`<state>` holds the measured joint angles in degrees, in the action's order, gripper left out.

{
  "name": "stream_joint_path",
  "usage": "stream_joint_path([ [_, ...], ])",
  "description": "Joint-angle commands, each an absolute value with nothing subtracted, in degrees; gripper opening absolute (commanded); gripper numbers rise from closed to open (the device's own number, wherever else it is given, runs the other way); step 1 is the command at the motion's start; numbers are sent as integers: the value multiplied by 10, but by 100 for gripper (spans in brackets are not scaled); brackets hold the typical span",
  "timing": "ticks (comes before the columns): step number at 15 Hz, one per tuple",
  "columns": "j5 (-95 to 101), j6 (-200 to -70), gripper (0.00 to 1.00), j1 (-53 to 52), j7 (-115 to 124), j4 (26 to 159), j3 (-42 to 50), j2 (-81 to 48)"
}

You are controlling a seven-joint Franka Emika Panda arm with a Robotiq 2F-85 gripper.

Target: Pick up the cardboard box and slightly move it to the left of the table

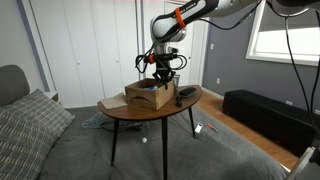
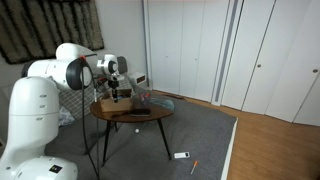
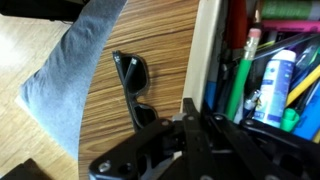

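Note:
The tan cardboard box [image 1: 148,95] sits on the oval wooden table [image 1: 125,111]; whether it is lifted off the top cannot be told. My gripper [image 1: 161,76] reaches down onto its upper edge. In the wrist view the dark fingers [image 3: 188,112] are closed over the box's pale side wall [image 3: 208,45]. Colourful pens and markers [image 3: 270,70] stand inside the box. In an exterior view the gripper [image 2: 121,90] hangs over the box [image 2: 129,98] on the table [image 2: 152,114].
Black sunglasses [image 3: 130,82] lie on the wood [image 3: 165,50] just beside the box and show as a dark object [image 1: 187,93] in an exterior view. A long black bench [image 1: 268,115] stands further off. A grey cushion [image 1: 30,120] is on the opposite side. Grey carpet [image 3: 65,75] lies below.

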<state>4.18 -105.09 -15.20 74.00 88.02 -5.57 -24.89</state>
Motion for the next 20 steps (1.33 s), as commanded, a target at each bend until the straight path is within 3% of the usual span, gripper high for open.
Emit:
stream_joint_path([
  [1,54,-1015,2,-158,655,870,-62,-248],
  [20,36,-1109,2,-146,557,890,-57,-184],
])
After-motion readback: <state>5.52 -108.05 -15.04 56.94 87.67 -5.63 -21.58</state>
